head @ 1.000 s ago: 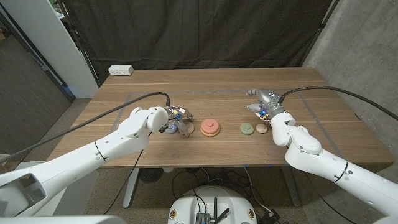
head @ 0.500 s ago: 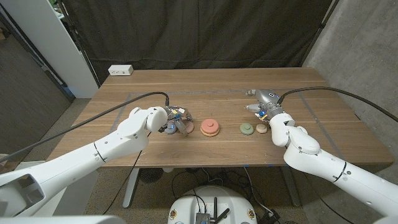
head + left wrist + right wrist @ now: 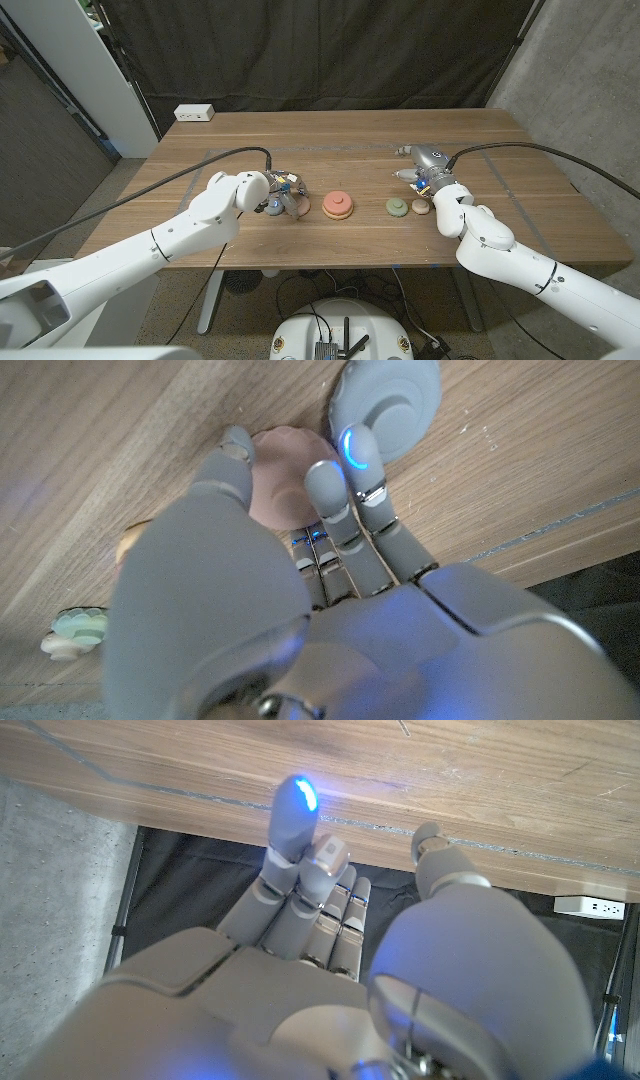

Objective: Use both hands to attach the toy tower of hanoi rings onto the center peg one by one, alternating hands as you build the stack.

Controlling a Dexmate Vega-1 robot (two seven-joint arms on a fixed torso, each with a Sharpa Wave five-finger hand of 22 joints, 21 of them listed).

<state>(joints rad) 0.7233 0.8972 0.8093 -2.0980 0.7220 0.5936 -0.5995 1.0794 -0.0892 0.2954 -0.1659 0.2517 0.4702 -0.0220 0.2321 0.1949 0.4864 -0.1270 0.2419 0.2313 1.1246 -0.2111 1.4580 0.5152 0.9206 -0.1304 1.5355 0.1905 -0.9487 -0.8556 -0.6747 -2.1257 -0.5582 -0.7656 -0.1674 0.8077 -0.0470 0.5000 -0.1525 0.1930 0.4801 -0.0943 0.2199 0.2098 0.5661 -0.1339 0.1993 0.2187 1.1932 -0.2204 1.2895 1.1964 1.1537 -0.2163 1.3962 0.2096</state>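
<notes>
The centre peg's stack (image 3: 337, 205) carries a red ring on an orange one at mid-table. My left hand (image 3: 281, 193) reaches down just left of it, over a pink ring (image 3: 301, 206) and a grey-blue ring (image 3: 271, 208). In the left wrist view my left hand (image 3: 300, 590) has its thumb and fingers (image 3: 348, 470) on either side of the pink ring (image 3: 278, 480), which lies on the table beside the grey-blue ring (image 3: 388, 402). My right hand (image 3: 420, 165) hovers behind a green ring (image 3: 397, 207) and a tan ring (image 3: 421, 207), holding nothing, fingers (image 3: 295, 820) extended.
A white power strip (image 3: 194, 113) lies at the table's far left corner. Taped lines mark the wooden table (image 3: 500, 150). A dark curtain hangs behind. The stack (image 3: 130, 540) and the green ring (image 3: 78, 626) also show past my left hand.
My left hand's fingers have drawn slightly closer around the pink ring. The right hand has barely moved.
</notes>
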